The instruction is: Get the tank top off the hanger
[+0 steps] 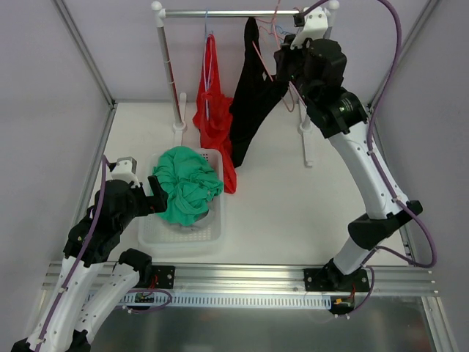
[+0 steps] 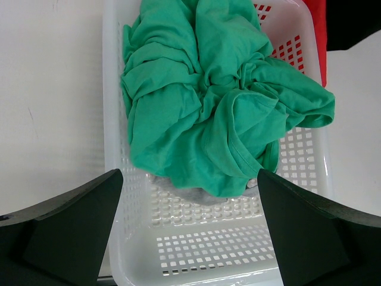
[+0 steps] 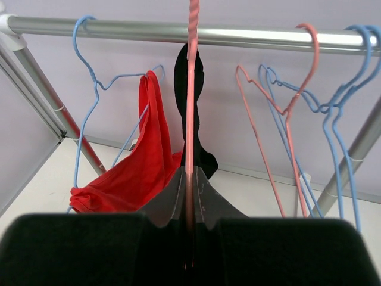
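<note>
A black tank top [image 1: 253, 95] hangs from a pink hanger [image 1: 259, 57] lifted off the rail [image 1: 227, 12]; it also shows in the right wrist view [image 3: 185, 77]. My right gripper [image 1: 287, 62] is up at the rail, shut on the pink hanger's wire [image 3: 191, 89], jaws pressed together around it [image 3: 189, 173]. A red tank top [image 1: 212, 110] hangs on a blue hanger [image 3: 89, 101] to the left. My left gripper [image 1: 157, 192] is open and empty above the white basket [image 2: 208, 250], its jaws wide apart [image 2: 189, 179].
The basket [image 1: 212, 233] holds a crumpled green garment [image 1: 187, 183] over something grey. Bare pink [image 3: 286, 107] and blue hangers [image 3: 345, 119] hang at the rail's right end. Rack posts [image 1: 170, 70] stand on the table at the back.
</note>
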Controlling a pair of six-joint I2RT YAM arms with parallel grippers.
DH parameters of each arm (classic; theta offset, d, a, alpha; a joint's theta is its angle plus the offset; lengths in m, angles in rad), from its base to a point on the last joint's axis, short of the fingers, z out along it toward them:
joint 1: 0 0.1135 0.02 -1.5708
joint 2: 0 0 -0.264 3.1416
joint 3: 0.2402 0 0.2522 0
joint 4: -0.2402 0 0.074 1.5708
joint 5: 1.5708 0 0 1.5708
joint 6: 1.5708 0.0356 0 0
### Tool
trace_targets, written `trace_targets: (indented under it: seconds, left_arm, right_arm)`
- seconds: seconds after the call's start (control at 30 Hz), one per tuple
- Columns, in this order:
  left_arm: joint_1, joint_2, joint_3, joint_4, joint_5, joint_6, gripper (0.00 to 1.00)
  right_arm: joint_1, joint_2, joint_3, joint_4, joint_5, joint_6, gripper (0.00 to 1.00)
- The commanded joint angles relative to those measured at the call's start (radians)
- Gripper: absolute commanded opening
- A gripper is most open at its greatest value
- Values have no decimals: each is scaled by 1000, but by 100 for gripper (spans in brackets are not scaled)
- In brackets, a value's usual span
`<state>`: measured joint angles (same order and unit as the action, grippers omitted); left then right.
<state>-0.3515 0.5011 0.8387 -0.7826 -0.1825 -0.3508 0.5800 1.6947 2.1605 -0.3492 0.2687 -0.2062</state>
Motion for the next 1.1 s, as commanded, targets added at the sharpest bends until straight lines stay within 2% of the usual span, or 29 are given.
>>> trace_targets:
  seconds: [0.0, 0.17, 0.37, 0.67, 0.8, 1.07]
  left_arm:
    - [3, -12, -4, 32, 28, 4, 99]
    - [3, -12, -3, 32, 26, 3, 99]
    - [3, -9, -3, 34, 29, 4, 99]
    - [3, -6, -4, 34, 26, 3, 99]
    - [3, -6, -4, 34, 25, 1, 99]
    - [3, -4, -4, 34, 31, 3, 99]
  right_arm:
    - [1, -102, -5, 95, 35, -21, 0]
    - [1, -165, -50, 49, 6, -6, 0]
    - [3, -335, -185, 44, -6, -10, 0]
    - [3, -564, -251, -36, -23, -56, 0]
    - [1, -632, -217, -91, -26, -65, 0]
    - [1, -704, -13, -272, -78, -18, 0]
